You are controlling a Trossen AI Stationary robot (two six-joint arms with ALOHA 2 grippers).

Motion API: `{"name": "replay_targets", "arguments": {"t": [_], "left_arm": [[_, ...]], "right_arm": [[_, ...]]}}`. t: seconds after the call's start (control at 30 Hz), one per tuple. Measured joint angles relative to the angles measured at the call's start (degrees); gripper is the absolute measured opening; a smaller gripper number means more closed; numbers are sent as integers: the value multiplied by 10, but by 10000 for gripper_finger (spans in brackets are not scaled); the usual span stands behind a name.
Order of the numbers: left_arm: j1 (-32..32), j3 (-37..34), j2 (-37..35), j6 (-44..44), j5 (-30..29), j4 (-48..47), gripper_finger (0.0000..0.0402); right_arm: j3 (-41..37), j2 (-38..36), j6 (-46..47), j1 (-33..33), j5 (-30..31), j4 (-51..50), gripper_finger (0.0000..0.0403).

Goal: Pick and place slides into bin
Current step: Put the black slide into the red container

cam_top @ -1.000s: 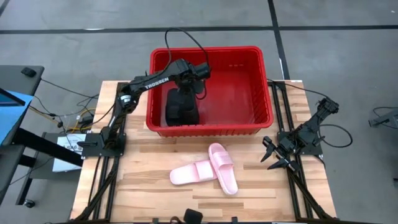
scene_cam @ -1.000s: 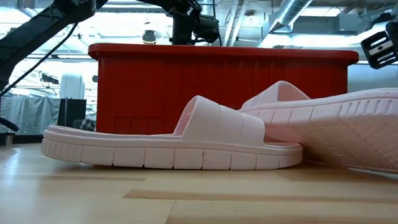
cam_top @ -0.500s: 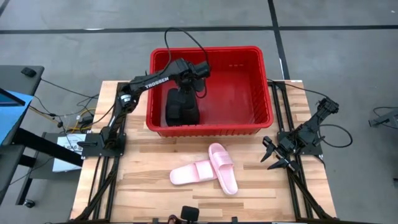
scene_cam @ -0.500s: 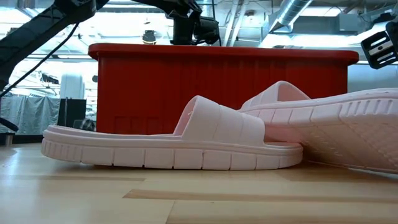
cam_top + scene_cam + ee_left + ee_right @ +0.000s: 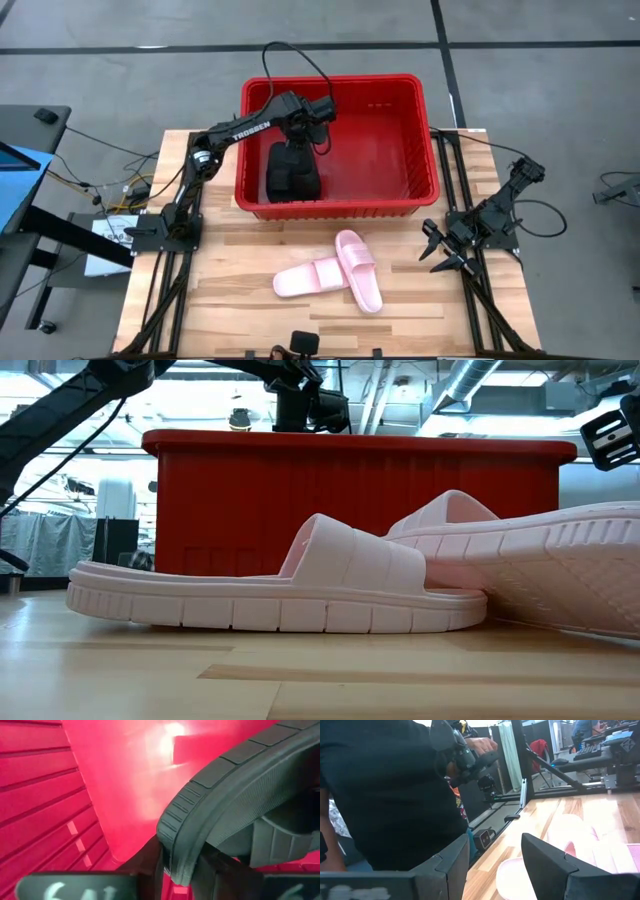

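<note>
Low view, near to far: two pale pink slides lie on the table at frame centre, the right one tilted against the left; red bin stands behind them. High view: pink pair lower centre; right gripper idle at right edge of table, fingers spread, holding nothing; bin upper centre holds black slides at its left side; left gripper inside bin, fingers clamped on a black slide's sole edge.
</note>
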Motion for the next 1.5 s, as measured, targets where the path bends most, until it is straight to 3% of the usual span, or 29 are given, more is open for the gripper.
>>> {"name": "replay_targets", "arguments": {"t": [0.43,1.5], "left_arm": [[0,0,0,-27,0,6,127],[0,0,0,-64,-3,24,128]], "right_arm": [[0,0,0,0,0,0,173],[0,0,0,0,0,0,173]]}}
